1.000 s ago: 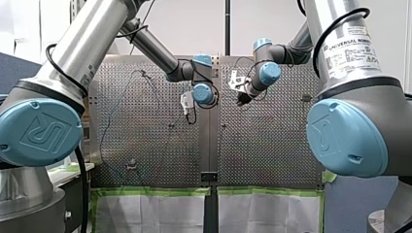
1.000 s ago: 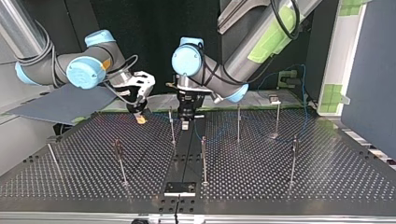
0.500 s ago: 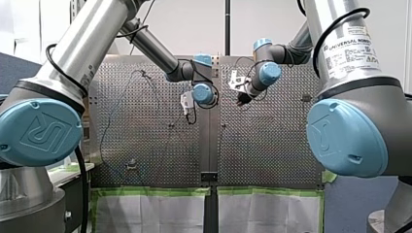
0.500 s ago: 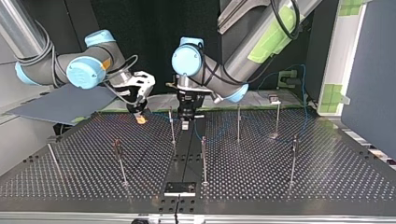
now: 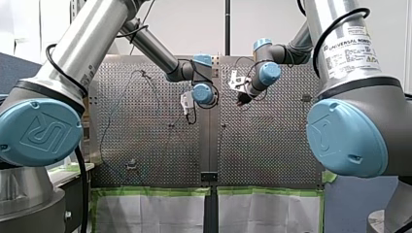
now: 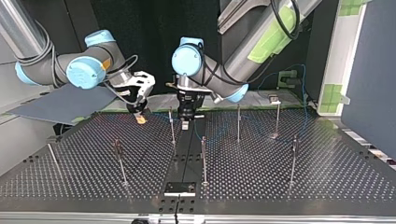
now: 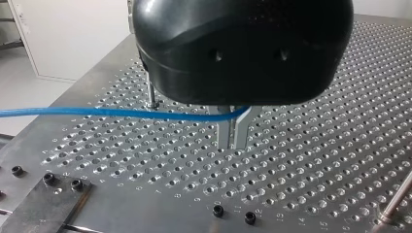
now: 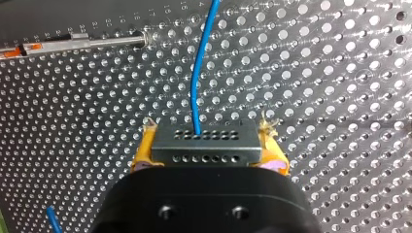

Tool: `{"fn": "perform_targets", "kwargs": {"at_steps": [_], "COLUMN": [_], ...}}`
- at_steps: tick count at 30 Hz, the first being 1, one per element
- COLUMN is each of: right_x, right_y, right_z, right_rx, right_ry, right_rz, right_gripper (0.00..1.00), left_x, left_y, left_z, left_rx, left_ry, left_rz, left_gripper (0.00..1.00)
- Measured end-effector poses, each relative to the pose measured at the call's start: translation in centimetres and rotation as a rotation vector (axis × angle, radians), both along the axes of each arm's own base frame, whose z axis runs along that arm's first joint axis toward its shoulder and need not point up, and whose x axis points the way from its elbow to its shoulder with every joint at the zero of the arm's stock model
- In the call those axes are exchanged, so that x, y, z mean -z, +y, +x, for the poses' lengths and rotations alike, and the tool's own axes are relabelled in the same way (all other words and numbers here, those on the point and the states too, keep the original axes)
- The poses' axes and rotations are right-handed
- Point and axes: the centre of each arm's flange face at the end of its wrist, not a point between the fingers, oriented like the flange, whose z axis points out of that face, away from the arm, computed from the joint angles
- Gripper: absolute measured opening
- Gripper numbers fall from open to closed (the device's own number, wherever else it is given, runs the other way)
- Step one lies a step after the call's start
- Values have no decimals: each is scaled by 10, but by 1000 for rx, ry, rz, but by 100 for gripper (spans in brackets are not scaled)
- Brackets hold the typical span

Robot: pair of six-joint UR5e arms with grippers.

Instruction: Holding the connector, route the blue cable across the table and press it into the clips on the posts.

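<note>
In the top view, at the left, my right arm's jaws hang point-down just above the perforated surface (image 6: 289, 186), their yellow pads (image 8: 141, 155) clamped on the connector (image 8: 206, 142). The connector's long side lies across the pads, and its holed face points away from the wrist. The blue cable (image 8: 201, 63) leaves that face straight ahead.

Just right of the connector stands a post (image 6: 172, 126). Next come my left arm's jaws at the middle, their metal fingers (image 7: 224, 133) closed together on the cable, which runs out sideways from them. Further right the cable passes other posts (image 6: 238, 122) toward the surface's far corner. The clips are too small to tell whether any holds it.

I judge this to be the routing step, with the pressing-in not yet done. The next move calls for carrying the connector so that a taut span lies over a post's clip, then lowering it.
</note>
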Motion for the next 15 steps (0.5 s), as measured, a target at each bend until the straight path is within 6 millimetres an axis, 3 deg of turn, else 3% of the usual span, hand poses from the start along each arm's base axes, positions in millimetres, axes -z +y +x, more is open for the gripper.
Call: {"fn": "perform_targets", "kwargs": {"at_steps": [15], "right_x": [0], "right_y": [0], "right_z": [0], "right_rx": [0], "right_ry": [0], "right_rz": [0], "right_gripper": [0], "left_x": [0], "left_y": [0], "left_z": [0], "left_rx": [0], "left_ry": [0], "left_rz": [0], "left_gripper": [12]}}
